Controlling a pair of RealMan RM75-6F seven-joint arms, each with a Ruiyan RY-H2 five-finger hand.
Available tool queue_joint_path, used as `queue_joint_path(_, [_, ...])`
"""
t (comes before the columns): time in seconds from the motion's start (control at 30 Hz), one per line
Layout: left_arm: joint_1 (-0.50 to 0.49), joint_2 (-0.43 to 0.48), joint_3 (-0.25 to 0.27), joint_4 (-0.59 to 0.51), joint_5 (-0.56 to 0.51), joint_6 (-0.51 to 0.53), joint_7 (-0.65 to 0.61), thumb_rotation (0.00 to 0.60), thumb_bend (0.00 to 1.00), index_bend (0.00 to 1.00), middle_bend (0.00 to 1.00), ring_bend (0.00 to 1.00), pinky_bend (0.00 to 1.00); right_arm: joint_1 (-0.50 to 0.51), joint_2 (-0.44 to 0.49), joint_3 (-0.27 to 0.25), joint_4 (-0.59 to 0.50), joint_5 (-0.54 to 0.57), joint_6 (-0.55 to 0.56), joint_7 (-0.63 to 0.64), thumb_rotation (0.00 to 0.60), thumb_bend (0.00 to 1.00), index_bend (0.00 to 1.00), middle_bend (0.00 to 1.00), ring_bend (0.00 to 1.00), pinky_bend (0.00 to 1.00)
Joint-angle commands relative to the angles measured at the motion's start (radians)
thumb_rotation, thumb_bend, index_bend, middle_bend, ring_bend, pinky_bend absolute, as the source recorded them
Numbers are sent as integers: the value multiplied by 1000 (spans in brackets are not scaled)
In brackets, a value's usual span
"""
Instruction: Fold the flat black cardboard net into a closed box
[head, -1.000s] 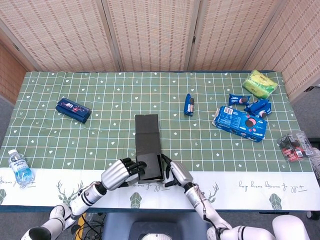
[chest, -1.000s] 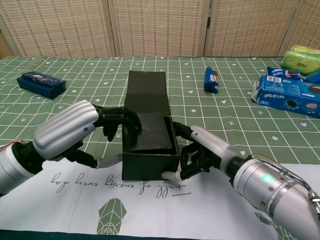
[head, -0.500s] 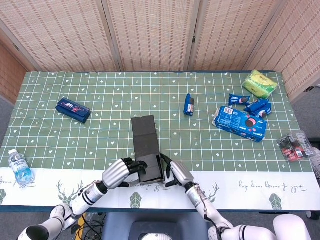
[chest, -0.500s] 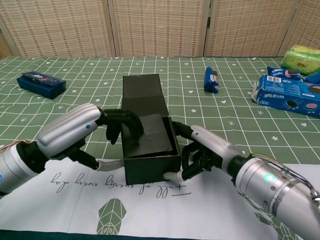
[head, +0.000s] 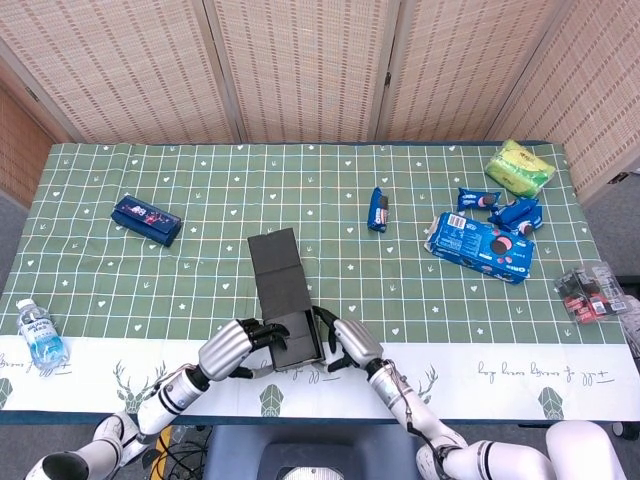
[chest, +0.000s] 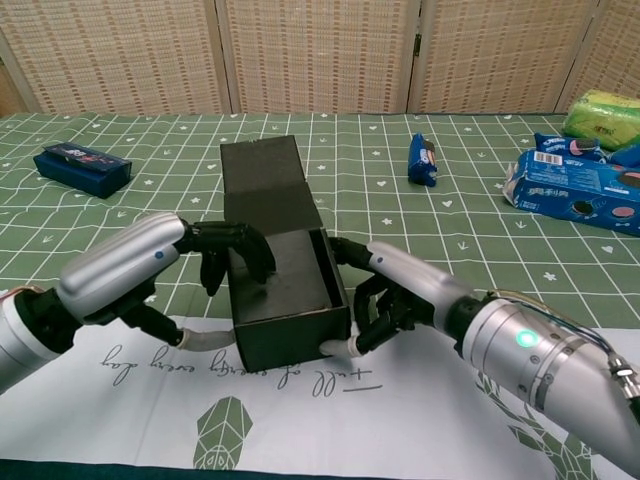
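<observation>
Fingers (chest: 235, 250) of the left hand (chest: 140, 262) curl over the box's (chest: 285, 290) left wall and press on the inner panel covering its top, clamped on that side. On the opposite side the right hand (chest: 400, 292) presses its fingers (chest: 372, 312) against the right wall, the thumb low at the front corner, so the box is gripped between both hands.

In the head view the box (head: 290, 338) sits at the near edge of the tabletop (head: 200, 190), half on the white printed border of the green checked cloth, turned slightly off square. Its lid flap (chest: 262, 172) stands raised from the far wall, leaning back and away from the hands (head: 228, 348) (head: 352, 344), and the inside is mostly covered by a dark inner panel.

Far left of the box, at the tabletop's near edge, lies a water bottle (head: 38, 336). Beyond the box to the left is a dark blue pack (head: 146, 220). Beyond it to the right lies a small blue packet (head: 378, 210), then farther right a large blue cookie pack (head: 478, 246), small blue packets (head: 500, 207) and a yellow-green bag (head: 520, 166). A red and black packet (head: 590, 292) lies at the right edge.
</observation>
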Motion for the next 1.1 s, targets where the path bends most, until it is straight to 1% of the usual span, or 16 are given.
queue_joint_path(0.03, [2,2,3,1,2,-1,-3,600,108,403,336,570,565,5,5,0,3,0,-5,-4,600,514,229,270,655,889])
queue_joint_path(0.33, [5,3,19,0,16,-13,14,600,108,409,336,570,565,10,10,-7,7,-3,-6,-5,600,496,229,266,654,888])
queue_joint_path(0.5, [-5,-7,26,37,35,1,48,600,109,436,343,571,566,11,16,-12,2,-4,-8,-3,600,495,229,266,654,888])
queue_joint_path(0.87, [-19,-40,40,121,52,-1,69,600,109,516,450,575,572,12,24,-18,-12,-6,-4,0,600,491,229,266,654,888])
queue_joint_path(1.03, [-24,-52,50,152,62,4,86,600,108,575,504,585,572,11,24,-22,-15,-7,-1,1,600,489,229,266,654,888])
queue_joint_path(1.07, [-25,-54,51,157,63,5,88,600,108,584,513,589,572,11,24,-22,-16,-7,-1,2,600,488,229,266,654,888])
queue_joint_path(1.1, [-26,-56,53,162,64,7,91,600,108,596,527,616,573,11,24,-23,-17,-6,0,2,600,487,229,266,654,888])
